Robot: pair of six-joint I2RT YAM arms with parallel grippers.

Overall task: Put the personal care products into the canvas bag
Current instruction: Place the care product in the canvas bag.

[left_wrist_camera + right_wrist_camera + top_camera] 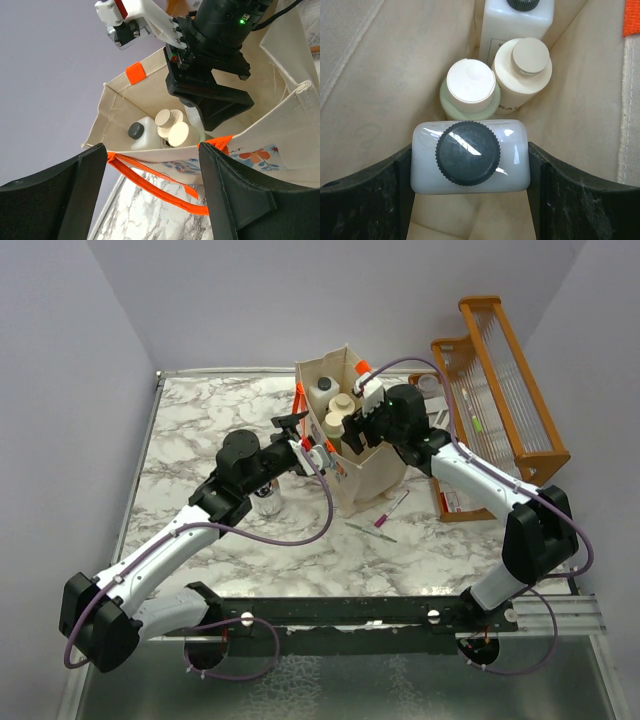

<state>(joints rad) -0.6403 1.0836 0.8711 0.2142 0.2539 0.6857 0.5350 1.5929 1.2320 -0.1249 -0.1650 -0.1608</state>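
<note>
A: Canvas bag [365, 480] upright on counter [200, 430]. Inside, just beyond the right jaws: pale green bottle [470, 92], beige bottle [522, 67], white bottle [517, 20].

B: Fourth?

A: Dark-capped white bottle [470, 155] is clamped between the right jaws, inside the bag, not yet released. Clear bottle [268, 500] sits on the counter behind the left jaws. Left jaws are apart, straddling the near rim and the orange handle [160, 182].

B: Room?

A: Tight. Canvas walls are close either side of the right jaws. Free spot judged directly beneath.
</note>
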